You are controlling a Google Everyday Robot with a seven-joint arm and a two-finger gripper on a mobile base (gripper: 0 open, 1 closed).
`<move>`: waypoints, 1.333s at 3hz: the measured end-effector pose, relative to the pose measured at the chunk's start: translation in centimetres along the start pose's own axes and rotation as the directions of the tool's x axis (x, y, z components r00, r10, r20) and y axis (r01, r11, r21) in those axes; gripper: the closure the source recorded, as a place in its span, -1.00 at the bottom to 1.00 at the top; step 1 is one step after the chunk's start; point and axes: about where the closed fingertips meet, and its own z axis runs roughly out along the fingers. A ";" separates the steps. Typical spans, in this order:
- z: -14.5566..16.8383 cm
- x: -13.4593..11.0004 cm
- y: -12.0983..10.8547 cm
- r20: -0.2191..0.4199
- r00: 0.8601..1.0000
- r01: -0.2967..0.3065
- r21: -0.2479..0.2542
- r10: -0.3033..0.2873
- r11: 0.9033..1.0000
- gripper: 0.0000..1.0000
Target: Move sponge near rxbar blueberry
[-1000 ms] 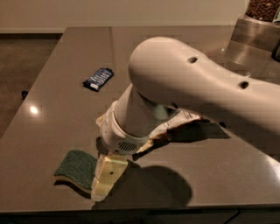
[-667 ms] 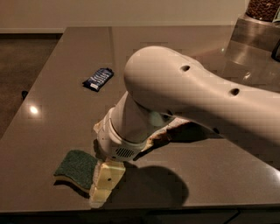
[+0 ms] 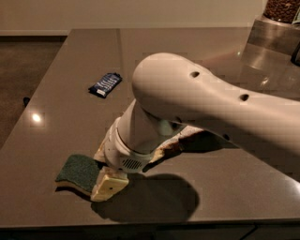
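1. Across a dark, glossy grey-brown tabletop (image 3: 197,51), which fills most of the camera view, a point of light reflects near the left edge, beside a strip of floor.
2. Reaching in from the right, the robot's thick white arm (image 3: 201,103) bends down over the near half of the table and casts a dark shadow on the surface below its wrist.
3. At the far right corner stands a shiny metal object (image 3: 274,40), with a container of brown pieces (image 3: 283,9) above it, cut off by the edge of the view.
4. A brown-and-cream snack bag (image 3: 176,143) lies flat on the table, mostly hidden under the arm, with only its edges showing.
5. The sponge (image 3: 77,171) rests flat near the table's front left edge, its dark green rough side up and a pale yellow layer showing along its near rim.
6. The gripper (image 3: 108,185) is down at the sponge's right end, its cream tip overlapping that edge. Whether it is parted or clamped on the sponge cannot be told from this angle.
7. The rxbar blueberry (image 3: 105,84), a small dark blue wrapper with white lettering, lies flat and askew on the far left part of the table, well apart from the sponge.
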 end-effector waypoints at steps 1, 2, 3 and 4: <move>-1.1 -0.6 -1.5 0.009 1.000 -0.002 0.015 0.002 1.000 0.41; -3.1 -1.1 -4.7 0.011 1.000 -0.020 0.049 0.019 0.999 0.88; -5.6 -1.1 -9.6 0.000 0.998 -0.056 0.105 0.057 0.993 1.00; -7.0 -1.2 -12.7 0.003 0.997 -0.080 0.140 0.080 0.987 1.00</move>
